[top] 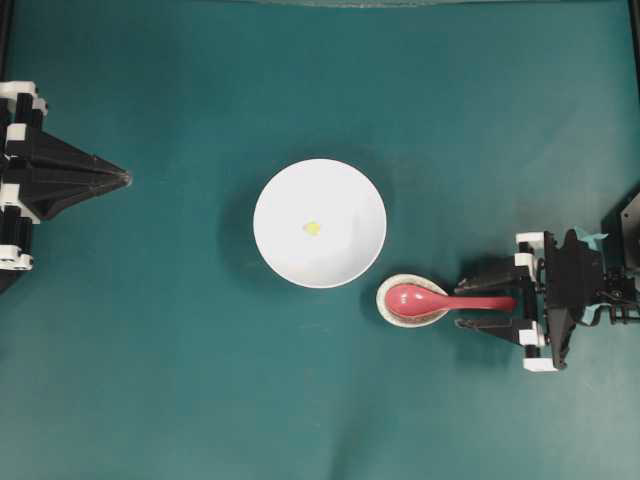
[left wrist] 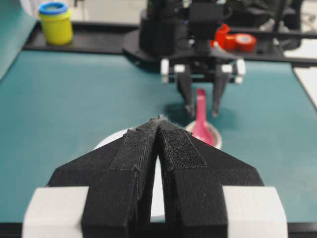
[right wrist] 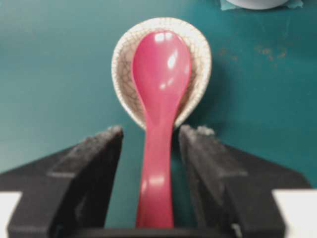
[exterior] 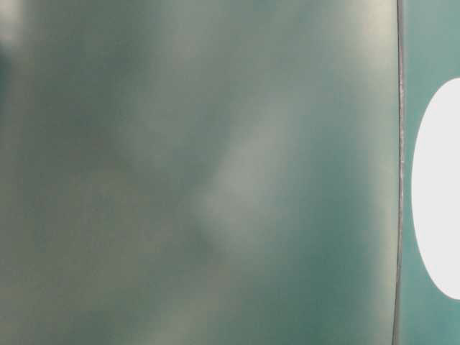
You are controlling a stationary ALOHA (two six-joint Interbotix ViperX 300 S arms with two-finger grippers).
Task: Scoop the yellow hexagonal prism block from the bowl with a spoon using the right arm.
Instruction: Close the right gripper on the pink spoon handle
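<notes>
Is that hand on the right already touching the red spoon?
Apart. In the right wrist view the right hand stands open, one finger on each side of the spoon handle, with teal table showing in both gaps.

Teal table mat (top: 150,350) over the whole work surface. Small oval spoon rest (right wrist: 198,54), off-white with fine crackle lines, lying flat on the mat. Behind the far edge of the mat, a yellow jar (left wrist: 56,27) with blue lid (left wrist: 53,7), standing upright at the back left in the left wrist view. At the back right, a red tape roll (left wrist: 244,41) beside another red object (left wrist: 222,35), too blurred to identify.
</notes>
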